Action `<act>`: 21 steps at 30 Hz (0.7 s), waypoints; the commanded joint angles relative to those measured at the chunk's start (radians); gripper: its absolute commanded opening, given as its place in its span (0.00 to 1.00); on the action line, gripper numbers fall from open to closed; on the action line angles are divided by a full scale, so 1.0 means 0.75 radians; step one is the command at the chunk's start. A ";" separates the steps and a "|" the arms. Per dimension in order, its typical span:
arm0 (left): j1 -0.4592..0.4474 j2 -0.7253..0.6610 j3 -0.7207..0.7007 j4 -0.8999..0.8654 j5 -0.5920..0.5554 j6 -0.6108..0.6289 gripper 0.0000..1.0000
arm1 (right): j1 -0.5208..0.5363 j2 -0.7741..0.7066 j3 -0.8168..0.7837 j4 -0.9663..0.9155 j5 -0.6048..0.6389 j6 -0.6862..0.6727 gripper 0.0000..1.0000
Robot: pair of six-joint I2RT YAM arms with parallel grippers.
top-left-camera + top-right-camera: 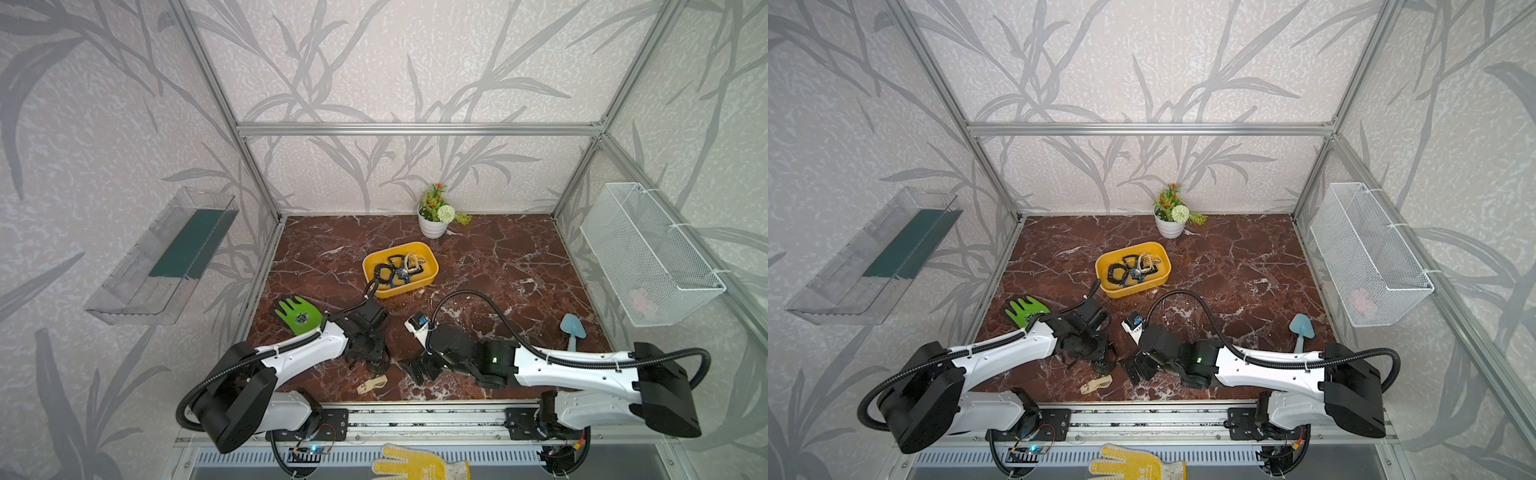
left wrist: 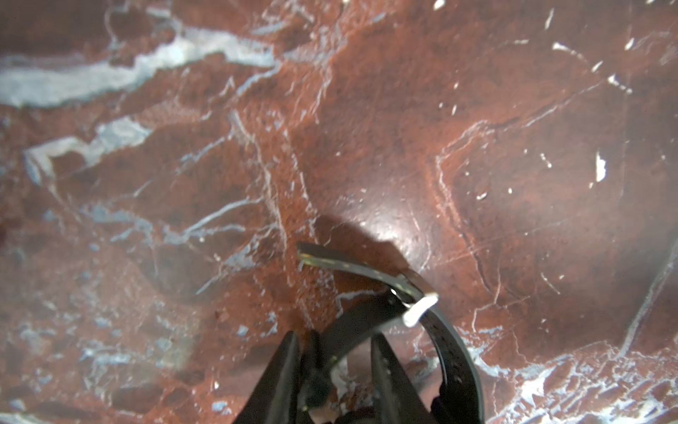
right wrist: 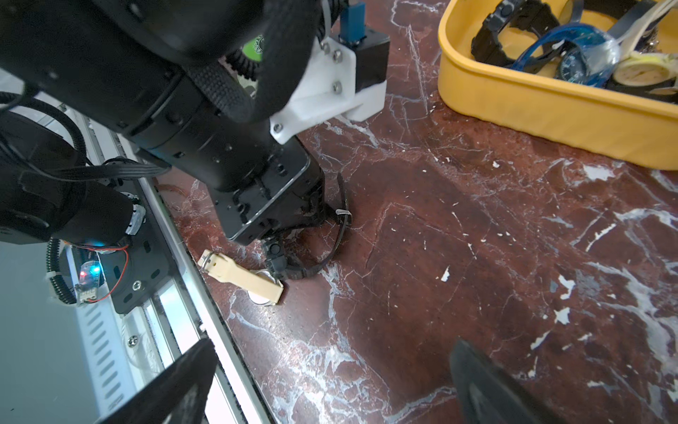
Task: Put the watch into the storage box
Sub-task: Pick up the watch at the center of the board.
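A black watch [image 2: 447, 352] lies on the marble near the front edge, its strap looped; it also shows in the right wrist view [image 3: 330, 257]. My left gripper [image 2: 334, 336] points down over it [image 1: 370, 361], jaws narrowed with the strap crossing between the fingers and marble showing in the gap. A beige watch [image 1: 372, 383] lies just in front, seen too in the right wrist view [image 3: 242, 277]. The yellow storage box [image 1: 399, 286] sits mid-table and holds several watches. My right gripper [image 3: 332, 343] hovers open and empty to the right [image 1: 417, 368].
A green glove [image 1: 299, 313] lies left of the left arm. A potted plant [image 1: 434, 214] stands at the back. A blue trowel [image 1: 572, 328] lies at the right. A wire basket [image 1: 648, 253] and a clear tray [image 1: 166, 257] hang on the side walls.
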 commanded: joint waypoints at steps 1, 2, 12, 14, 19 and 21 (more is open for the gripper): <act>-0.002 0.037 0.047 0.009 -0.033 -0.002 0.29 | 0.014 -0.036 -0.010 -0.013 0.004 -0.011 1.00; -0.001 0.049 0.054 0.010 -0.034 -0.002 0.28 | 0.014 -0.035 -0.011 -0.015 0.005 -0.012 1.00; -0.002 0.151 0.115 0.028 -0.029 0.010 0.12 | 0.017 -0.055 -0.009 -0.049 0.057 -0.003 1.00; -0.002 0.152 0.119 0.037 -0.024 0.007 0.07 | 0.019 -0.055 -0.011 -0.049 0.057 0.001 1.00; -0.001 0.128 0.124 0.049 -0.011 0.011 0.04 | 0.018 -0.072 -0.032 -0.031 0.070 0.033 1.00; 0.000 0.118 0.129 0.049 -0.009 0.017 0.04 | 0.018 -0.084 -0.038 -0.027 0.081 0.032 1.00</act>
